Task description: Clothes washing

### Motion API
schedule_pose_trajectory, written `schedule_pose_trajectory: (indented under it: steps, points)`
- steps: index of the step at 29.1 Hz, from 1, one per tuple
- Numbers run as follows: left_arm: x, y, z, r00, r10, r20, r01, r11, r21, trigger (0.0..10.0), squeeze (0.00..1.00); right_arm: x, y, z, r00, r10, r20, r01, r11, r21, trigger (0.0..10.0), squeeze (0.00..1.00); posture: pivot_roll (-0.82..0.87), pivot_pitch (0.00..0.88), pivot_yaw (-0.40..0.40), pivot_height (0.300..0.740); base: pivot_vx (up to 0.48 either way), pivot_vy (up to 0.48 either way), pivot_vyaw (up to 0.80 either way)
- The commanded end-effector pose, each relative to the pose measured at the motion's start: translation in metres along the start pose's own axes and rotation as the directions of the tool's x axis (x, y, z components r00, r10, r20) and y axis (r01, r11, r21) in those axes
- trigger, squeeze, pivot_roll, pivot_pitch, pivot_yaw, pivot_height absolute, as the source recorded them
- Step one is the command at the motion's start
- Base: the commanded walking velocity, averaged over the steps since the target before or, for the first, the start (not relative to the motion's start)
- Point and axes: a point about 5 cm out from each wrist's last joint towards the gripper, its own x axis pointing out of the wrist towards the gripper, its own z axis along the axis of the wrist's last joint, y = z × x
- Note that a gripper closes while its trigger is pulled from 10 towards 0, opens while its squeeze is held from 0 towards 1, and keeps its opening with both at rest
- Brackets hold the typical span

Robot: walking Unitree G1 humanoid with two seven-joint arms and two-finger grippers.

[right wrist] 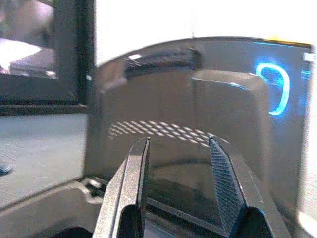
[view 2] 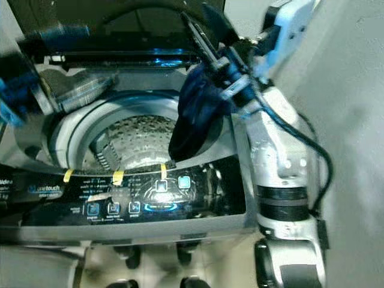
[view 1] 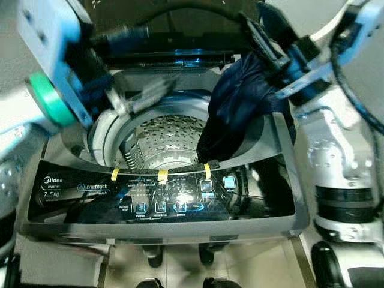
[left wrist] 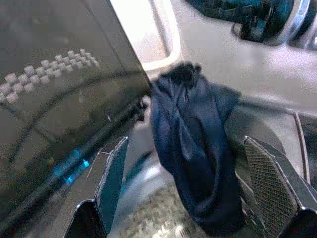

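Observation:
A top-loading washing machine (view 1: 282, 180) stands open, and its perforated steel drum (view 1: 162, 141) shows below the rim. A dark navy garment (view 1: 237, 108) is draped over the tub's right rim and hangs down into the drum. My right gripper (view 1: 264, 45) hovers just above the garment's bunched top. In the right wrist view my right gripper (right wrist: 178, 141) is open with nothing between its fingers. My left gripper (view 1: 147, 96), blurred, reaches over the tub's back left. Seen from the left wrist, my left gripper (left wrist: 185, 144) is open wide and faces the garment (left wrist: 198, 148) without touching it.
The raised dark lid (view 1: 162, 24) stands behind the tub. The glossy control panel (view 1: 162, 192), with lit blue icons and yellow tape strips, runs along the front. A pale wall (view 2: 348, 90) is close on the right. The floor (view 1: 180, 264) shows below.

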Motion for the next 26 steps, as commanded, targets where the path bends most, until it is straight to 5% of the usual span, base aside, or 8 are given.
schedule_pose_trajectory:
  steps: [1, 4, 10, 24, 25, 26]
  points:
    - [-0.004, 0.001, 0.004, 1.0, 0.009, 0.003, -0.009, 1.0, 0.025, 10.0, 0.0, -0.007, -0.001, 0.007, 0.999, 0.036, 0.006, -0.036, 0.999, -0.003, 10.0, 0.0, 0.11, 0.099, 0.076, 0.74, 0.0, 0.0, 0.0]
    - [-0.008, 0.011, 0.003, 0.995, 0.097, 0.004, -0.097, 0.995, 0.035, 10.0, 0.0, -0.019, -0.007, 0.018, 0.996, 0.077, 0.041, -0.079, 0.996, 0.047, 10.0, 0.0, 0.11, 0.099, 0.074, 0.74, 0.0, 0.0, 0.0]
    - [-0.009, 0.02, 0.001, 0.982, 0.189, 0.008, -0.189, 0.981, 0.043, 10.0, 0.0, -0.033, -0.032, 0.046, 0.97, -0.052, 0.239, 0.001, 0.978, 0.207, 10.0, 0.0, 0.12, 0.099, 0.074, 0.74, 0.0, 0.0, 0.0]
    - [-0.004, 0.016, -0.003, 0.986, 0.167, -0.001, -0.167, 0.985, 0.037, 10.0, 0.0, -0.04, -0.02, 0.073, 0.878, -0.005, 0.479, -0.19, 0.915, 0.357, 10.0, 0.0, 0.12, 0.097, 0.081, 0.74, 0.0, 0.0, 0.0]
    - [-0.004, 0.016, -0.003, 0.986, 0.167, -0.001, -0.167, 0.985, 0.037, 10.0, 0.0, -0.04, -0.02, 0.073, 0.878, -0.005, 0.479, -0.19, 0.915, 0.357, 10.0, 0.0, 0.12, 0.097, 0.081, 0.74, 0.0, 0.0, 0.0]
    - [-0.001, 0.017, -0.007, 0.979, 0.204, -0.018, -0.203, 0.978, 0.041, 10.0, 0.0, -0.03, -0.009, 0.059, 0.925, 0.061, 0.375, -0.196, 0.922, 0.334, 10.0, 0.0, 0.12, 0.094, 0.076, 0.74, 0.0, 0.0, 0.0]
